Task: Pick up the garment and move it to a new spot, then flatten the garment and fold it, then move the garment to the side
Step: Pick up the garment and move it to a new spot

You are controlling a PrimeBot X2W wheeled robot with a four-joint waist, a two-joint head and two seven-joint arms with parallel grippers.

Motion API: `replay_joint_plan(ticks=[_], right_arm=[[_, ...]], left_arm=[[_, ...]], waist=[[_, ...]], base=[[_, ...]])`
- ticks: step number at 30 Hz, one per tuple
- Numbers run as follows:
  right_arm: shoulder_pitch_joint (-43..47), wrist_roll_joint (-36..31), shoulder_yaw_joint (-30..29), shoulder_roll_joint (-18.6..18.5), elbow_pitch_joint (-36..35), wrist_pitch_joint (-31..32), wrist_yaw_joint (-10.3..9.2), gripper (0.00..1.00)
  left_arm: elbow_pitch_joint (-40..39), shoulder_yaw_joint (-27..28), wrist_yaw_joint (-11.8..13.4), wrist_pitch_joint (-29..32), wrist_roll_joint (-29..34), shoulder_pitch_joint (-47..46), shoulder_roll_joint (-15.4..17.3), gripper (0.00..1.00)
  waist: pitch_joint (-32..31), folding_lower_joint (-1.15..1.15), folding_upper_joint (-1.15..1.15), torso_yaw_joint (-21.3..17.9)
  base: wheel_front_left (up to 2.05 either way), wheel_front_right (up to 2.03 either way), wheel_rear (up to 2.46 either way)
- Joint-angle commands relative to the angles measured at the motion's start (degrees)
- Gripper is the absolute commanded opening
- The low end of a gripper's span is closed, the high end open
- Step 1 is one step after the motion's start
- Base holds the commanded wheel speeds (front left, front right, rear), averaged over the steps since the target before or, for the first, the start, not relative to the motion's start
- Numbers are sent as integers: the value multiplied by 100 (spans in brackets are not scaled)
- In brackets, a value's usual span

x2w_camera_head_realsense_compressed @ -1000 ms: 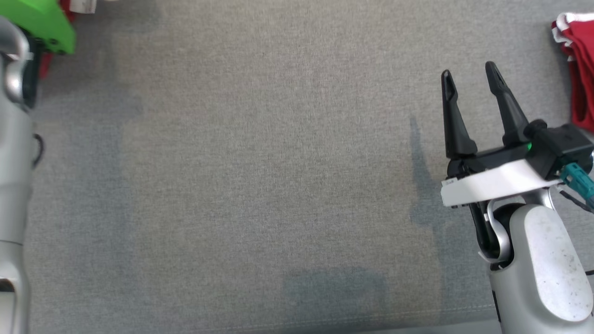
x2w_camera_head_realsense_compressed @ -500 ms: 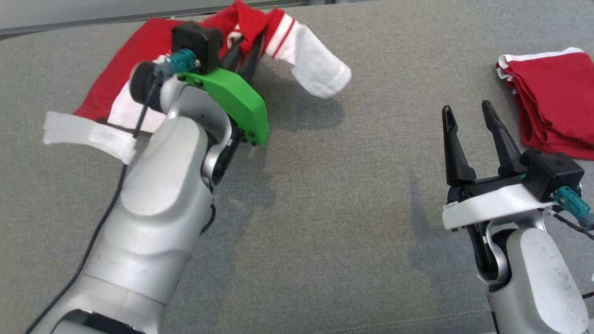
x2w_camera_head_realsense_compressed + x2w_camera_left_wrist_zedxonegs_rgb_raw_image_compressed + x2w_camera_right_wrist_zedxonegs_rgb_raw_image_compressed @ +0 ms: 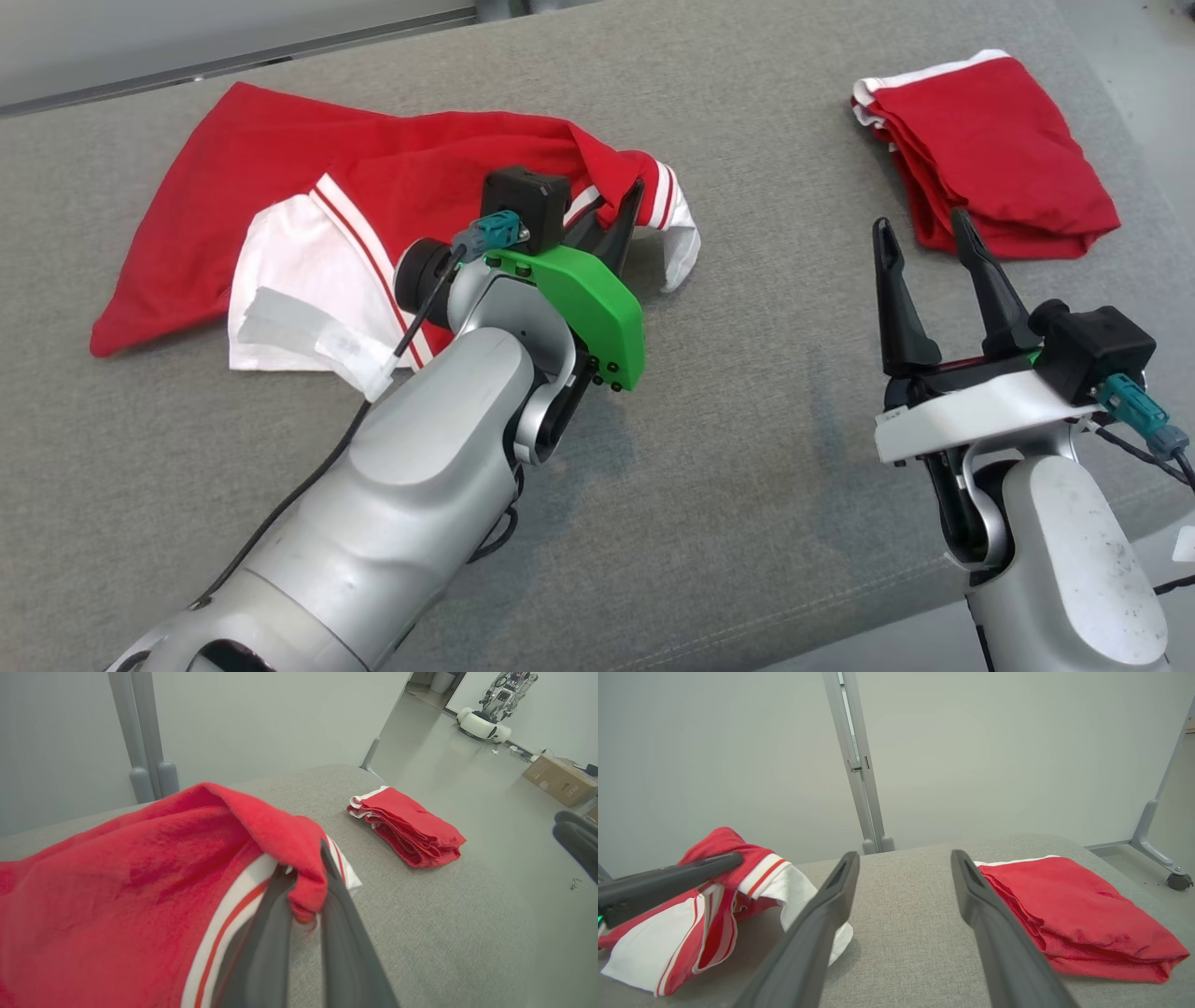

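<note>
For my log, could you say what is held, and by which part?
Left end effector pinches the garment at a red fold near the cuff; right end effector empty.

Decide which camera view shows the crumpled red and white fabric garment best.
The head view: the red and white fabric garment lies nearly whole on the grey surface, the left gripper shut on its striped edge. The left wrist view shows that pinched fold close up; the right wrist view, its striped end.

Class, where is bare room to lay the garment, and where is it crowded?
Bare: the grey surface between the left gripper and right gripper. Crowded: far left under the held garment, far right by the folded red pile.
</note>
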Motion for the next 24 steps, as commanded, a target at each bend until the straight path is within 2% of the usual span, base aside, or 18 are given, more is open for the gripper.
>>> replay_joint_plan(ticks=[1, 8, 14, 16, 17, 24], right_arm=[[-71, 49, 12, -13, 44, -59, 0, 100], [-163, 142, 184, -15, 309, -187, 0, 100], [-252, 247, 378, -16, 556, -286, 0, 100], [-277, 259, 375, -15, 600, -315, 0, 100], [-276, 260, 364, -14, 623, -330, 0, 100], [-136, 123, 183, -14, 729, -373, 0, 100]], left_arm=[[47, -122, 95, -93, -150, -146, 7, 0], [414, -754, 503, -360, -901, -469, 4, 0], [792, -1243, 731, -550, -1398, -638, 7, 0], [879, -1418, 742, -627, -1470, -690, 3, 56], [912, -1482, 729, -659, -1538, -697, 6, 100], [921, -2013, 588, -816, -1816, -808, 8, 100]], waist=[[116, 0, 1, -386], [132, 0, 1, -861], [124, 0, 1, -1152], [126, 0, 1, -1181], [124, 0, 1, -1183], [-33, 0, 1, -930]], base=[[0, 0, 0], [0, 0, 0], [0, 0, 0], [0, 0, 0], [0, 0, 0], [0, 0, 0]])
